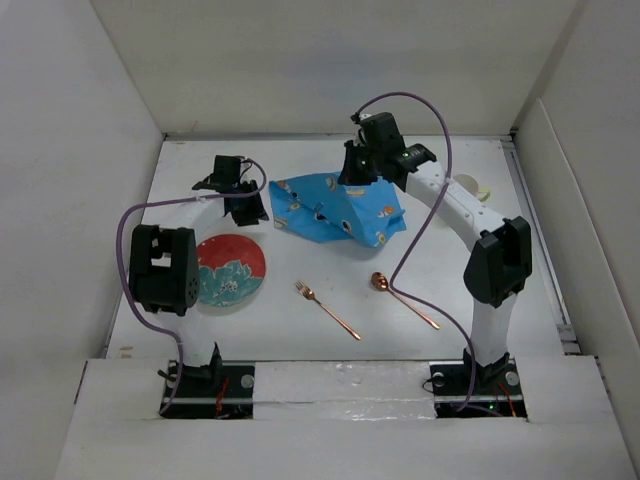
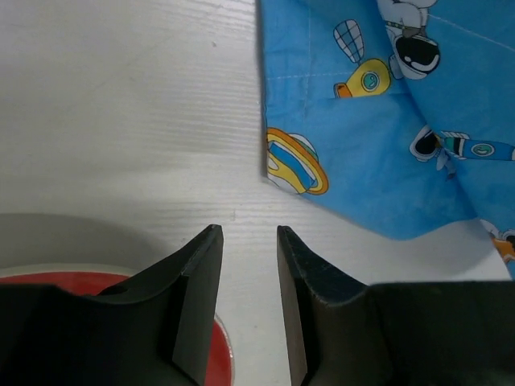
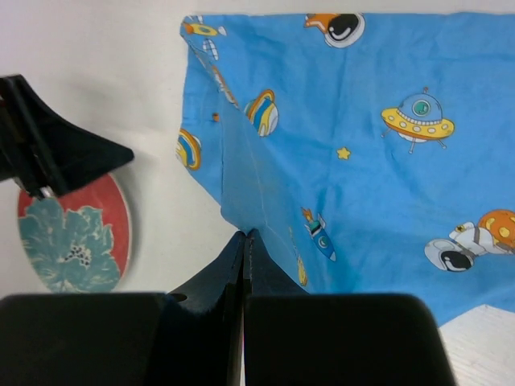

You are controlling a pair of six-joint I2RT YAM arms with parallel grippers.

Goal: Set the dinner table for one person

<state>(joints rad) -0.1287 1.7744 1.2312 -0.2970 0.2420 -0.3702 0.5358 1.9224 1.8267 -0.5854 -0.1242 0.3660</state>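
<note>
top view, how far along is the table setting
Early. Nothing looks placed: the placemat lies rumpled and folded on the dinner table. In hand: the right gripper is shut on a fold of it; the left gripper is open, empty, beside its edge. Left: flatten it, then set the plate, fork and spoon, now lying apart on bare table.
</note>
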